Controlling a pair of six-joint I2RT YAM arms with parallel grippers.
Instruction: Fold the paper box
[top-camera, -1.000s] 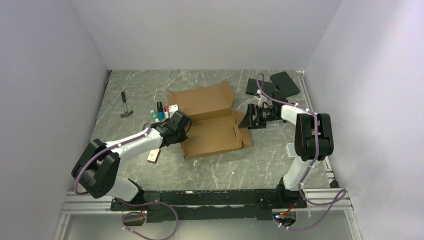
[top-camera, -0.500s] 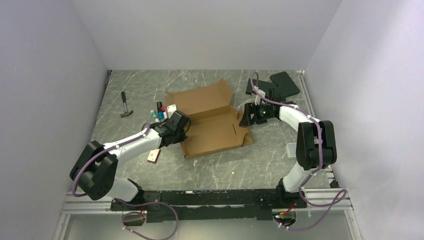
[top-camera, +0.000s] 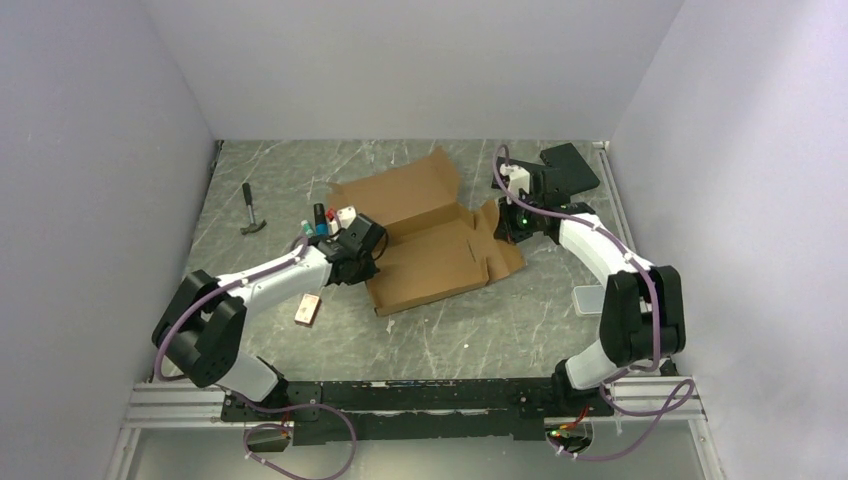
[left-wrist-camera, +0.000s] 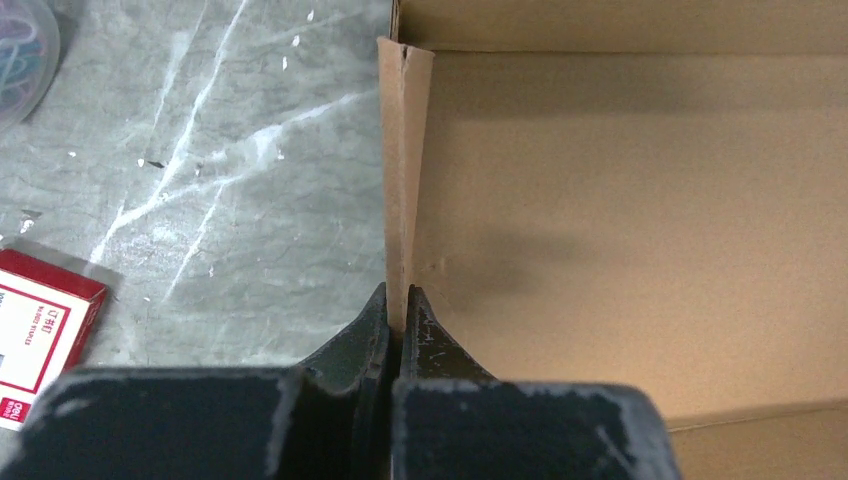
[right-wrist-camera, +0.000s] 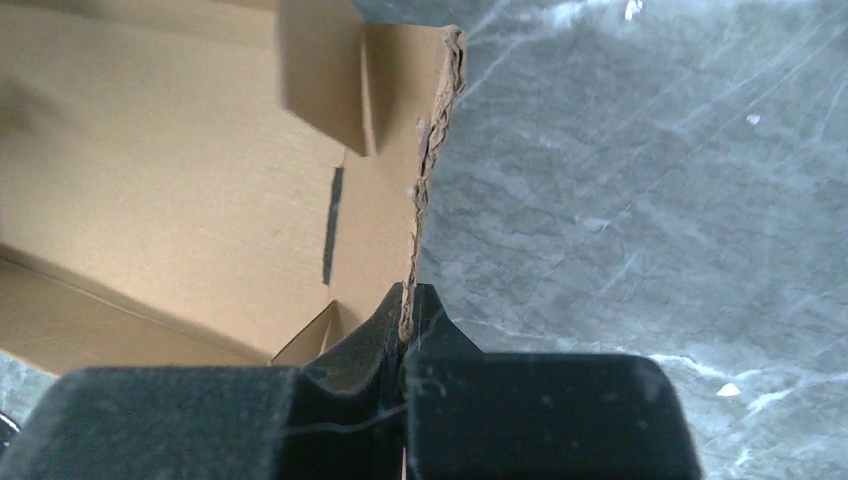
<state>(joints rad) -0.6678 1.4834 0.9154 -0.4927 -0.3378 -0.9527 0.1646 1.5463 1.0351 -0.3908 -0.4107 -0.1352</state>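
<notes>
Marble tabletop (top-camera: 500, 320) was occupied by the paper box (top-camera: 430, 250), mostly unfolded; its side flaps (left-wrist-camera: 405, 180) were clamped by left gripper (left-wrist-camera: 398, 300) and right gripper (right-wrist-camera: 408, 300).

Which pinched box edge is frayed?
The one in the right gripper, at the right of the paper box: its edge is ragged. The left gripper holds a clean, straight edge.

Reaches left arm (top-camera: 270, 285) low, forward and inward, elbow bent by the base; clamps left gripper (left-wrist-camera: 400, 308) on box (left-wrist-camera: 620, 200) wall, fingers pressed together. Arcs right arm (top-camera: 598, 250) forward and inward from its base; pinches right gripper (right-wrist-camera: 410, 300) tight on ragged box edge, fingers nearly meeting.
</notes>
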